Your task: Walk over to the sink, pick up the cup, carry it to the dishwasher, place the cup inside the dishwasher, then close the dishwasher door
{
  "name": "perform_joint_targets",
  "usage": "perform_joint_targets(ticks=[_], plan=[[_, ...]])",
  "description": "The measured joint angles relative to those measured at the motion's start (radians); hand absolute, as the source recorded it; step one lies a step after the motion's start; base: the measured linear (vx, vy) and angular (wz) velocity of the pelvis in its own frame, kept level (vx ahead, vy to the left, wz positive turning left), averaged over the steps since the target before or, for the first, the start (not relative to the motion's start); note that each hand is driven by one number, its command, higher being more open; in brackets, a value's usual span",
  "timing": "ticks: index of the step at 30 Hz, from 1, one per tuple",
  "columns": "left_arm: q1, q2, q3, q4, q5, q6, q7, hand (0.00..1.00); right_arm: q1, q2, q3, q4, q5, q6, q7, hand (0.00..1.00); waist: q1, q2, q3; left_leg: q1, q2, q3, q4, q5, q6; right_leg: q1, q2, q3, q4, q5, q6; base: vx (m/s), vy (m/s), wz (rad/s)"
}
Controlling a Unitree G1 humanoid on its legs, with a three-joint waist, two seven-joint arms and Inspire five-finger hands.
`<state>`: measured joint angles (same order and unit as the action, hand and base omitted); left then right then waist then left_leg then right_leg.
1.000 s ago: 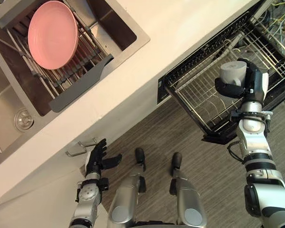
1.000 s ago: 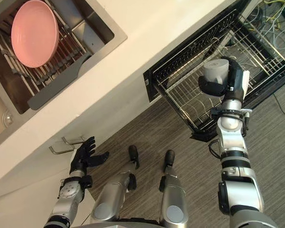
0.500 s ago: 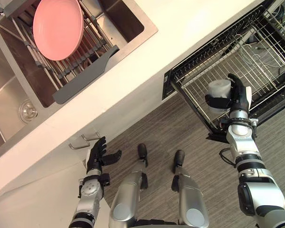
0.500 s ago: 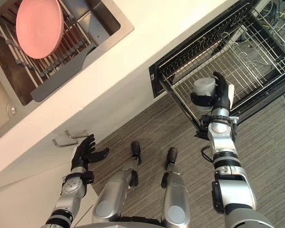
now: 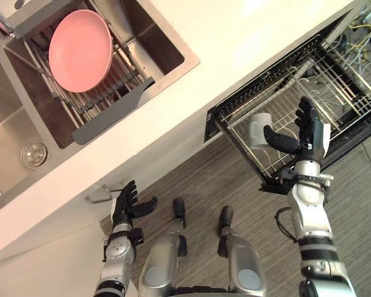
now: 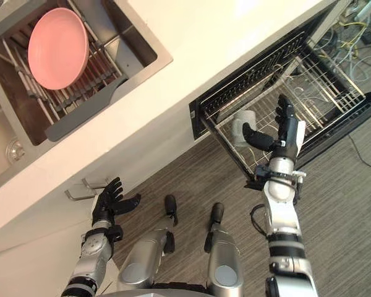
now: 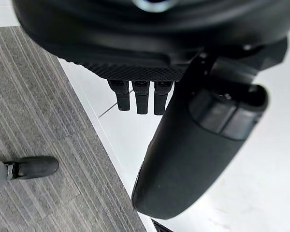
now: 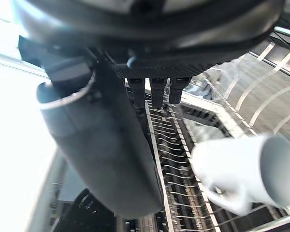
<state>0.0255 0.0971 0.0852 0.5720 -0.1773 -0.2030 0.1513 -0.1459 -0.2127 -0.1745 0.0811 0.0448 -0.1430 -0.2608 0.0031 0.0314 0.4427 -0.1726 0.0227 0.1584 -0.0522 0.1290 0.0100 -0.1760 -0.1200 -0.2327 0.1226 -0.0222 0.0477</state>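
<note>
Right hand: spread open over the pulled-out dishwasher rack, fingers straight, thumb stretched sideways, clamped on nothing. Cup: inside the rack, on the thumb side of that hand, toward the robot's left, just beside the thumb tip; apart from the thumb in the right wrist view. Long axis tilted there, open mouth turned away from the thumb; seating on the wires not readable. Judged step: cup placed, door closing next, so draw the right hand back clear of the rack before any push; of the two hands, by far the nearer to the dishwasher. Left hand: open, fingers loosely spread, low by the cabinet handle, well apart from the cup. Cup body: short, smooth, pale grey-white cylinder, likely rigid and slippery, prone to roll across the wires if nudged. Rack: thin bright metal wire in a grid with upright tines, set in a dark rectangular frame. Beyond it: pale, smooth counter; brushed-steel sink with a slatted drainer carrying a round pink plate. Below: grey striped floor.
</note>
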Motion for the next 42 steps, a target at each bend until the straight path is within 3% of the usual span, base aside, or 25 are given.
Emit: perform_joint_targets(ticks=[2,5,9,10,11,12,13,14,17,20,22,23,24,26,27,29,30,31,34,39,40,42], plan=[[0.032,0.0,0.005,0.006,0.001,0.007,-0.003,0.9,0.098,0.059,0.004,-0.081,0.0,-0.001,0.021,0.9,-0.004,-0.032,-0.022,0.042,0.0,-0.005,0.0,-0.015,-0.004,0.048,0.0,-0.008,-0.004,-0.019,0.0,0.16,-0.046,0.05],[0.041,-0.003,0.008,0.029,0.001,0.019,-0.005,0.9,0.192,0.089,0.016,-0.203,-0.002,-0.004,0.044,0.9,-0.009,-0.057,-0.062,0.053,-0.002,-0.022,0.005,-0.021,-0.01,0.082,0.0,-0.036,-0.02,-0.027,0.001,0.13,-0.038,0.22],[0.041,-0.025,0.023,0.037,0.002,0.019,-0.006,0.9,0.234,0.098,0.046,-0.344,-0.014,-0.049,0.066,0.9,-0.017,-0.065,-0.089,0.044,-0.007,-0.068,0.038,-0.029,-0.02,0.132,-0.005,-0.104,-0.038,-0.033,0.002,0.05,-0.02,0.53],[0.037,-0.032,0.023,0.053,0.002,0.019,-0.006,0.9,0.235,0.096,0.054,-0.376,-0.025,-0.063,0.069,0.9,-0.023,-0.061,-0.103,0.019,0.0,-0.007,0.064,-0.04,-0.015,0.147,-0.013,-0.143,-0.038,-0.038,0.0,-0.04,0.027,0.88],[0.033,-0.039,0.023,0.078,0.004,0.019,-0.006,0.9,0.233,0.093,0.06,-0.391,-0.043,-0.077,0.07,0.9,-0.029,-0.056,-0.12,0.005,0.052,0.175,0.114,-0.108,0.024,0.163,-0.014,-0.196,-0.038,-0.04,-0.001,-0.04,0.032,0.9],[0.034,-0.04,0.022,0.092,0.005,0.019,-0.006,0.9,0.233,0.091,0.065,-0.399,-0.051,-0.078,0.07,0.9,-0.031,-0.058,-0.132,-0.004,0.089,0.284,0.156,-0.134,0.025,0.167,-0.019,-0.212,-0.039,-0.041,0.0,0.01,0.094,0.97],[0.038,-0.042,0.014,0.116,0.01,0.02,-0.006,0.9,0.236,0.076,0.073,-0.415,-0.063,-0.086,0.071,0.9,-0.041,-0.054,-0.145,-0.009,0.157,0.469,0.241,-0.163,0.023,0.19,-0.031,-0.245,-0.038,-0.058,0.017,0.08,0.139,0.92],[0.04,-0.044,0.001,0.137,0.017,0.02,-0.006,0.9,0.233,0.055,0.074,-0.417,-0.088,-0.099,0.069,0.9,-0.046,-0.046,-0.151,-0.013,0.188,0.532,0.304,-0.177,0.015,0.204,-0.042,-0.274,-0.031,-0.068,0.031,0.08,0.173,0.84],[0.071,-0.042,-0.003,0.144,0.023,0.02,-0.005,0.9,0.225,0.035,0.101,-0.417,-0.122,-0.099,0.08,0.9,-0.039,-0.046,-0.165,-0.039,0.182,0.509,0.362,-0.219,0.029,0.208,-0.06,-0.281,-0.016,-0.079,0.047,0.04,0.145,0.34],[0.117,-0.04,-0.005,0.15,0.045,0.022,-0.004,0.9,0.223,0.003,0.143,-0.401,-0.17,-0.099,0.101,0.9,-0.036,-0.049,-0.171,-0.023,0.131,0.483,0.409,-0.303,0.049,0.208,-0.148,-0.292,0.117,-0.142,0.079,0.08,0.241,0.29],[0.137,-0.041,-0.006,0.151,0.051,0.023,-0.004,0.9,0.21,-0.024,0.149,-0.364,-0.184,-0.098,0.108,0.9,-0.037,-0.048,-0.172,0.001,0.107,0.474,0.412,-0.33,0.064,0.172,-0.203,-0.266,0.264,-0.158,0.062,0.08,0.226,0.25],[0.143,-0.033,-0.007,0.151,0.053,0.023,-0.003,0.9,0.197,-0.042,0.15,-0.335,-0.198,-0.097,0.112,0.9,-0.046,-0.051,-0.175,0.014,0.087,0.458,0.411,-0.341,0.075,0.108,-0.241,-0.19,0.423,-0.15,0.017,0.06,0.189,0.52],[0.143,-0.021,-0.007,0.151,0.056,0.025,-0.002,0.9,0.198,-0.055,0.149,-0.316,-0.205,-0.096,0.113,0.9,-0.06,-0.056,-0.179,0.025,0.068,0.423,0.407,-0.347,0.086,0.049,-0.245,-0.07,0.542,-0.147,-0.014,0.07,0.156,0.67],[0.139,-0.004,-0.007,0.149,0.056,0.024,0.0,0.9,0.197,-0.064,0.151,-0.303,-0.206,-0.095,0.12,0.9,-0.073,-0.061,-0.182,0.042,0.052,0.383,0.399,-0.346,0.082,0.02,-0.193,0.064,0.575,-0.194,0.001,0.11,0.094,0.76],[0.14,0.01,-0.006,0.143,0.056,0.024,0.002,0.9,0.197,-0.072,0.157,-0.303,-0.208,-0.095,0.126,0.9,-0.076,-0.065,-0.188,0.054,0.038,0.357,0.384,-0.338,0.075,0.003,-0.152,0.141,0.542,-0.225,0.008,0.19,0.008,0.85],[0.139,0.024,-0.006,0.142,0.056,0.023,0.004,0.9,0.198,-0.102,0.161,-0.303,-0.227,-0.095,0.139,0.9,-0.08,-0.066,-0.209,0.055,0.021,0.324,0.379,-0.326,0.079,-0.014,-0.098,0.22,0.434,-0.232,0.014,0.16,-0.04,0.71],[0.14,0.032,-0.007,0.138,0.056,0.021,0.004,0.9,0.199,-0.118,0.161,-0.303,-0.23,-0.095,0.144,0.9,-0.08,-0.074,-0.216,0.055,0.009,0.31,0.389,-0.326,0.078,-0.014,-0.086,0.238,0.369,-0.209,0.023,0.12,-0.073,0.65],[0.139,0.042,-0.008,0.143,0.057,0.022,0.003,0.9,0.2,-0.134,0.16,-0.302,-0.235,-0.095,0.146,0.9,-0.085,-0.084,-0.226,0.054,-0.01,0.288,0.407,-0.33,0.072,-0.011,-0.089,0.244,0.324,-0.187,0.066,0.16,-0.099,0.67],[0.158,0.039,0.0,0.13,0.058,0.019,0.003,0.9,0.2,-0.142,0.16,-0.302,-0.244,-0.093,0.155,0.9,-0.073,-0.063,-0.242,0.044,0.01,0.266,0.408,-0.34,0.054,0.03,-0.066,0.242,0.236,-0.175,0.088,0.16,-0.09,0.17],[0.201,0.019,0.015,0.129,0.058,0.02,0.001,0.9,0.245,-0.152,0.131,-0.303,-0.277,-0.089,0.179,0.9,-0.072,-0.046,-0.254,0.08,0.039,0.264,0.373,-0.337,0.041,0.129,-0.028,0.234,0.077,-0.11,0.079,0.1,-0.058,-0.08],[0.217,0.005,0.025,0.129,0.059,0.021,-0.022,0.9,0.313,-0.177,0.131,-0.303,-0.314,-0.087,0.199,0.9,-0.07,-0.057,-0.302,0.089,0.029,0.236,0.316,-0.301,0.032,0.162,-0.006,0.276,-0.038,-0.054,0.068,0.0,0.0,0.0],[0.217,0.005,0.025,0.129,0.059,0.021,-0.022,0.9,0.313,-0.177,0.131,-0.303,-0.314,-0.087,0.199,0.9,-0.07,-0.059,-0.303,0.09,0.029,0.236,0.315,-0.301,0.032,0.162,-0.006,0.276,-0.038,-0.054,0.068,0.0,0.0,0.0]])
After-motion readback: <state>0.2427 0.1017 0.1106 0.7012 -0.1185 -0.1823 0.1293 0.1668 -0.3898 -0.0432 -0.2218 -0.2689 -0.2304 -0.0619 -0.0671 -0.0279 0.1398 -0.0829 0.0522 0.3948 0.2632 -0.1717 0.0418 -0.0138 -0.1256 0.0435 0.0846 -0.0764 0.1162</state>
